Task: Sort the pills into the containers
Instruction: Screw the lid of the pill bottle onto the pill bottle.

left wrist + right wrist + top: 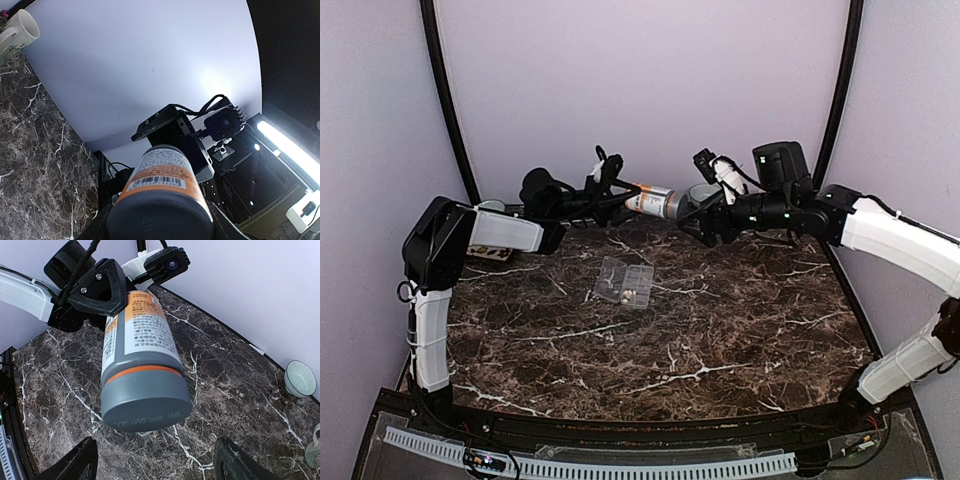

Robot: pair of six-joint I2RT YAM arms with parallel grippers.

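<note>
Top external view: two arms reach toward each other above the far edge of the tabletop (740, 330), with one bottle (648, 200) held level in the air between them. The left jaws are clamped on the bottle's white-and-orange labelled body; the right wrist view shows one black finger (97, 290) pressed against its side. The right jaws stand spread wide on either side of the grey cap (146, 400), with gaps showing, and grasp nothing. One clear box (623, 282) sits alone mid-tabletop, well apart from both arms, its lid open. The pills (628, 294) show as a few pale specks inside its compartments, too small to count or to place in a particular one. One cream mug (20, 30) and one pale bowl (300, 378) stand near the back wall.
</note>
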